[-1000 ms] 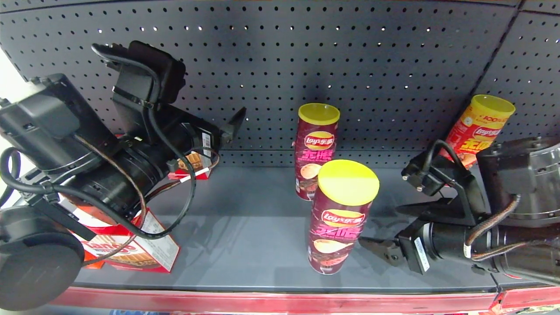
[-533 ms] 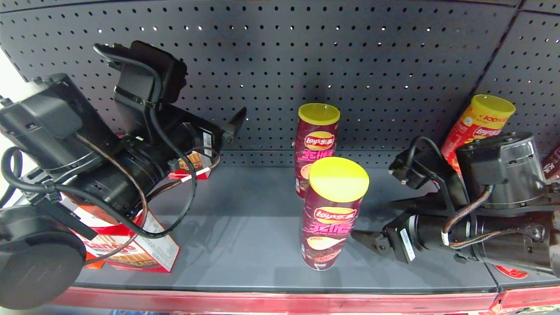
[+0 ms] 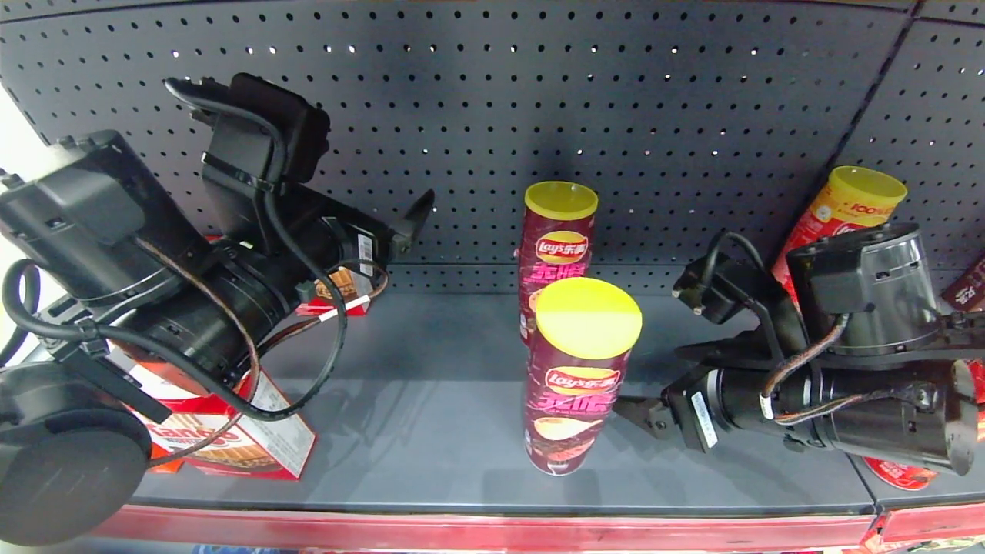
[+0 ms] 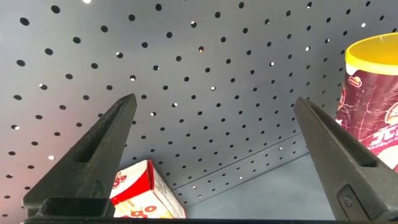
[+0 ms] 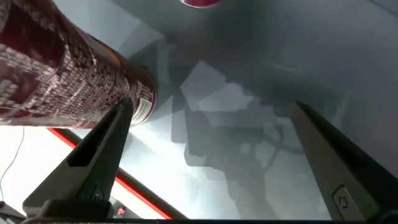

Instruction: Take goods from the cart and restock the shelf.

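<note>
Up front on the grey metal shelf (image 3: 431, 431), the tall maroon cardboard chip can with a yellow plastic lid (image 3: 581, 377) stands upright near the edge. Looks light, stiff but dentable and tippy, so I'd grab it mid-body, not by the lid. Right gripper (image 5: 210, 106) sits just beside it, jaws spread, nothing between them. Red-and-white wafer box (image 3: 254, 442) is off left. Close behind stands a matching maroon can (image 3: 558, 242), so little room to push back. Farther: a leaning orange can (image 3: 843, 211), and the left gripper (image 4: 214, 106) gaping empty by the pegboard (image 3: 654, 100).
</note>
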You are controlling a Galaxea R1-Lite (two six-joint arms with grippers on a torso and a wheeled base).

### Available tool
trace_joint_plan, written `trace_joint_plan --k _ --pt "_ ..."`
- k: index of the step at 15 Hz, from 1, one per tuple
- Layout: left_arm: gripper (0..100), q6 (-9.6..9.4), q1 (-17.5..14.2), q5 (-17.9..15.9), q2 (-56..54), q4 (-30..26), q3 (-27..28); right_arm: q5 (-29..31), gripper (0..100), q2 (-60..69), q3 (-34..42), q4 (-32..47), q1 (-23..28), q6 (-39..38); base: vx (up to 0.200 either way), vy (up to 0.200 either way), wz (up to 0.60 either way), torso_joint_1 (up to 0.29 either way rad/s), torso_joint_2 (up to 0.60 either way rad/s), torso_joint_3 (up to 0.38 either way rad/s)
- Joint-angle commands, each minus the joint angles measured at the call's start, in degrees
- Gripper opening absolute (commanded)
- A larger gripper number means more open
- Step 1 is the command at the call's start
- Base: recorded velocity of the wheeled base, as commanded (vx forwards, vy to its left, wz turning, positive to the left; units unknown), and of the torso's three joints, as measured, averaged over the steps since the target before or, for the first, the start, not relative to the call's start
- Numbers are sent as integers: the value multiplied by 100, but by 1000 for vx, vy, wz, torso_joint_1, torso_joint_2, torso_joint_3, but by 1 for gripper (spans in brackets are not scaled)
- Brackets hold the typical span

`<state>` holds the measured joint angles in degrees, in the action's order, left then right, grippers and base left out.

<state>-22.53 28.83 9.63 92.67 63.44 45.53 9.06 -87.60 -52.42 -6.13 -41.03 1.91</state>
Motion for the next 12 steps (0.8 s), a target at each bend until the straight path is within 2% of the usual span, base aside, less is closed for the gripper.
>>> trace_joint_plan --k 1,6,8,12 --pt "100 3 9 4 14 2 0 0 100 -82 -40 -2 -63 2 0 0 0 0 0 0" --pt "100 3 0 4 5 2 -27 8 100 -11 -23 -20 -28 2 0 0 0 0 0 0" --pt "100 3 -9 4 -250 -86 -106 43 100 384 4 -143 -1 -7 0 0 0 0 0 0" --pt "100 20 9 13 -1577 -499 -879 87 100 1676 215 -178 -71 90 0 0 0 0 0 0"
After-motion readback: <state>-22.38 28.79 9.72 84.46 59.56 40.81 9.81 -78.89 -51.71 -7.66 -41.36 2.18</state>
